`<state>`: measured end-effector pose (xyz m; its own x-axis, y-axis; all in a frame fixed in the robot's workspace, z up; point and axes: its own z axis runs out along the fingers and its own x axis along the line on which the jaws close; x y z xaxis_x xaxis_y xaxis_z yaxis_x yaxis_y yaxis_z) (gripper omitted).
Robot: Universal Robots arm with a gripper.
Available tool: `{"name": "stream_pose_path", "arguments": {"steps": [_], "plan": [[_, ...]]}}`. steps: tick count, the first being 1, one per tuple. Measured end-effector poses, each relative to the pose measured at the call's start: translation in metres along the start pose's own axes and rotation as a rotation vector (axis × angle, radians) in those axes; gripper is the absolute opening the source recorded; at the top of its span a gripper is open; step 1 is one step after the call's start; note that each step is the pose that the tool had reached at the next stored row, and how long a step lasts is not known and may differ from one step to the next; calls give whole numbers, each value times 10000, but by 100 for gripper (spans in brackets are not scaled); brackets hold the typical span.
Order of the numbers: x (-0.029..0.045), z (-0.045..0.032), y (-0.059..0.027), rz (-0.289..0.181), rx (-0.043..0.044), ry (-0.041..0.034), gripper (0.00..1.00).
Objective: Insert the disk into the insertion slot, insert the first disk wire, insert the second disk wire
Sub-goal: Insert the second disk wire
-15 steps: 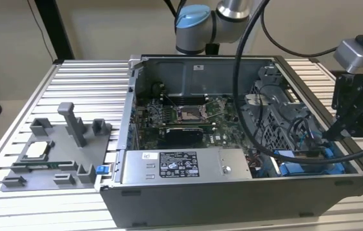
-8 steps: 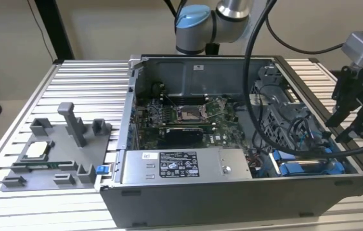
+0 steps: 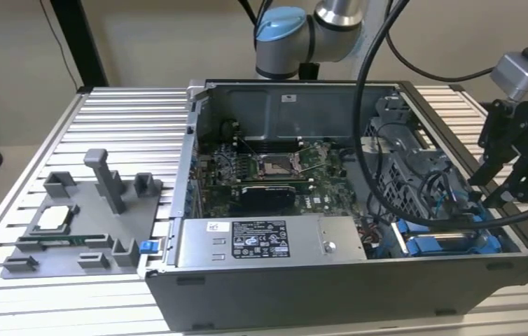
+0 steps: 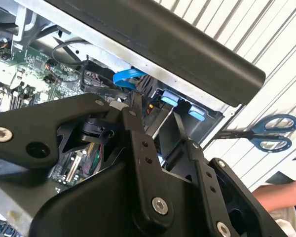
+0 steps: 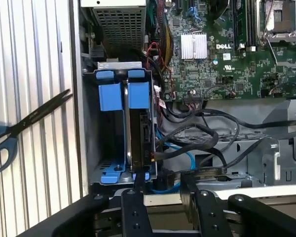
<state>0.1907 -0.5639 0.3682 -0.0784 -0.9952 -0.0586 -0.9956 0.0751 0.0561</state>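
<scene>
Now the gripper (image 5: 160, 185) sits at the edge of the insertion slot (image 5: 113, 96), its jaws spread apart, holding nothing. The disk (image 5: 140, 133) stands inside.

My arm (image 3: 306, 31) reaches down from the top of the exterior view, its grey and blue joint bent above the far side. My wrist hangs at the exterior view's right, carrying my black gripper (image 3: 512, 171). In the first wrist view my two fingers (image 5: 134, 210) point forward with a gap between them, jaws parted, gripping nothing.
</scene>
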Motion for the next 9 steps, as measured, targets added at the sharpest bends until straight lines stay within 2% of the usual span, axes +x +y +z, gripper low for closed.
{"name": "stream_pose_path", "arguments": {"steps": [3, 6, 9], "plan": [[-10, 15, -4, 5, -21, 4, 100], [-13, 15, -7, 19, -170, 52, 100], [-16, 21, -26, 20, -206, 54, 100]]}}
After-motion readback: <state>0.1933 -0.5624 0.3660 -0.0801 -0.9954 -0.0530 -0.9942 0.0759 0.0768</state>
